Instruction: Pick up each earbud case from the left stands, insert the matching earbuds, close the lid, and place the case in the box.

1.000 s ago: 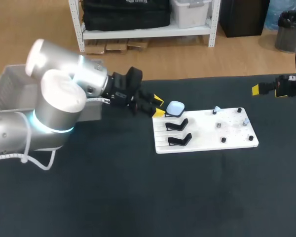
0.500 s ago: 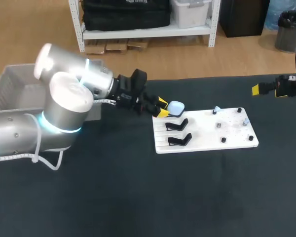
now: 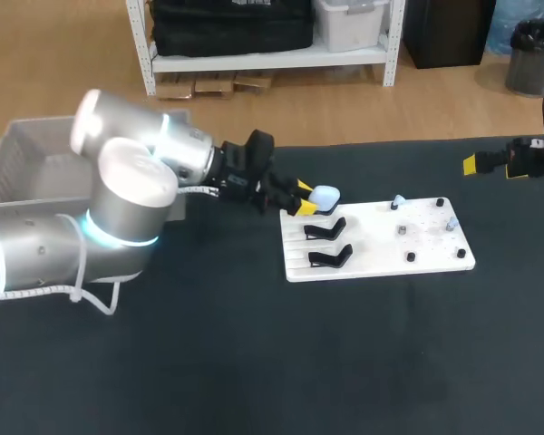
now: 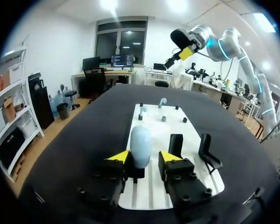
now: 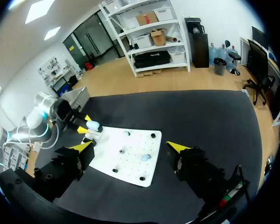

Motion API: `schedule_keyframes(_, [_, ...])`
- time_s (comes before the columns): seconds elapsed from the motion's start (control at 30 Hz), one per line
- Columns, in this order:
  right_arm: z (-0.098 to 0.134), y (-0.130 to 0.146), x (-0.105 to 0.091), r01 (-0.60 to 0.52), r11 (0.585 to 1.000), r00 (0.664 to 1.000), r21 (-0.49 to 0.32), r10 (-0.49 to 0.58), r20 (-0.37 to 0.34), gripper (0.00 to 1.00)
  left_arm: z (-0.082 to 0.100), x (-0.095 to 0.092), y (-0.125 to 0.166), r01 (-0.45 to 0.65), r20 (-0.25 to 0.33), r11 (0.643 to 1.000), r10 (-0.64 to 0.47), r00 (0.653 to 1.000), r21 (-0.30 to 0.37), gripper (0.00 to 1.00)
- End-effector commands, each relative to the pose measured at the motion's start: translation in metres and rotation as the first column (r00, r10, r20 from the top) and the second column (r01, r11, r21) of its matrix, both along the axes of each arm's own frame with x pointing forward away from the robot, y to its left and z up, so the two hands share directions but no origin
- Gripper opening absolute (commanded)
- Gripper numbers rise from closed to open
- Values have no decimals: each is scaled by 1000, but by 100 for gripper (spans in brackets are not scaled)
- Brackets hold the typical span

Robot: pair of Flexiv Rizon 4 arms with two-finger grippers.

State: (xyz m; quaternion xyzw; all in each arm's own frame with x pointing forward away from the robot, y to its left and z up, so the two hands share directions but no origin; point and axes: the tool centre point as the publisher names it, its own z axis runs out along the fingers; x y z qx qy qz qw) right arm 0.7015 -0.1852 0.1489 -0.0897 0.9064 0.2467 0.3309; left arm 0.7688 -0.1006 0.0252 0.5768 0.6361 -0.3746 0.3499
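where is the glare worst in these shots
head view: overhead light blows out the pale shells of the left arm; left wrist view: ceiling lights blown out at the top, a soft sheen on the earbud case; right wrist view: the white board is evenly bright, no hot spot.

Black desk (image 3: 254,362), dark matte top. Lying flat on it, right of centre: white board (image 3: 381,256) with rows of holes. At far-left corner: grey box (image 3: 18,149); on desk or beside it, cannot tell.
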Motion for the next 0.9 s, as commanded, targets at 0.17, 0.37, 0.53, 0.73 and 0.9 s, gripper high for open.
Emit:
schedule_keyframes(0.17, [0, 0, 0, 1, 1000, 1000, -2, -1, -1, 100, -7, 6, -6, -18, 9, 1000, 18, 1000, -23, 38])
schedule_keyframes(0.37, [0, 0, 0, 1, 1000, 1000, -2, -1, -1, 100, -8, 10, -6, -35, 13, 999, 35, 999, -31, 39])
schedule_keyframes(0.53, [0, 0, 0, 1, 1000, 1000, -2, -1, -1, 100, -9, 9, -7, -40, 25, 999, 41, 999, -35, 41])
schedule_keyframes(0.73, [0, 0, 0, 1, 1000, 1000, -2, -1, -1, 100, -9, 9, -7, -30, 36, 999, 31, 999, -37, 40])
schedule_keyframes(0.9, [0, 0, 0, 1, 1000, 1000, -2, -1, -1, 100, -9, 10, -9, -25, 42, 999, 26, 999, -35, 39])
